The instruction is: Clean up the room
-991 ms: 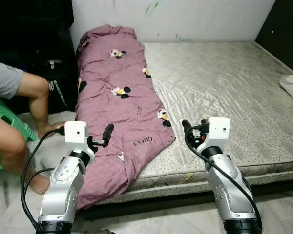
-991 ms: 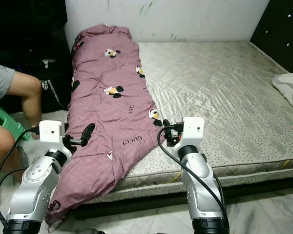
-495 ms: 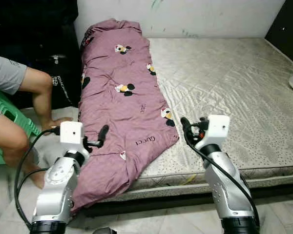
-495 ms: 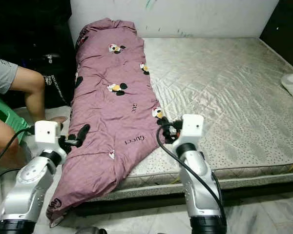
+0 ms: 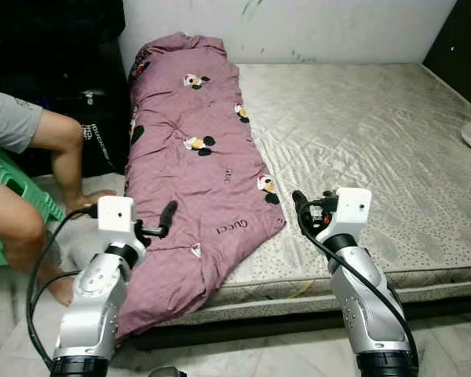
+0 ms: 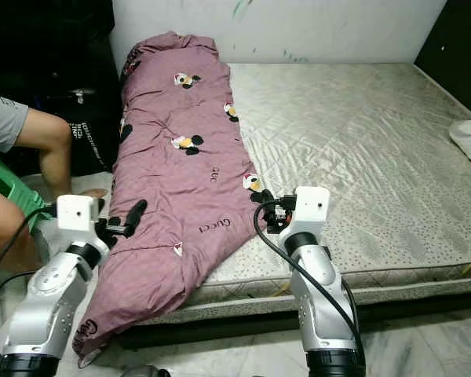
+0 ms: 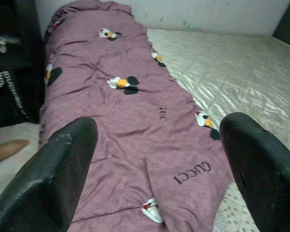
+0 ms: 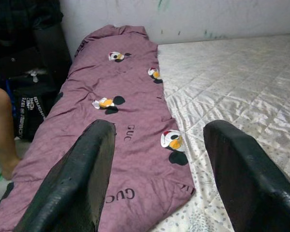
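bare quilted mattress (image 5: 361,133) against a white wall, a purple blanket (image 5: 196,181) along its left side.

both grippers are raised in front of the robot, fingers spread wide and holding nothing: the left gripper (image 5: 158,226) hovers over the blanket's lower edge where it spills off the bed, the right gripper (image 5: 306,208) just beside the blanket's near corner above the mattress. outward, the blanket runs up to the wall; a person's leg (image 5: 67,157) sits near on the left by a green stool (image 5: 16,196). the risk, i judge: a pinch on one loose fold would drag the blanket off the bed, or the left arm could swing toward the leg. against a second ago, the view has shifted slightly with the robot; the grippers look much the same.
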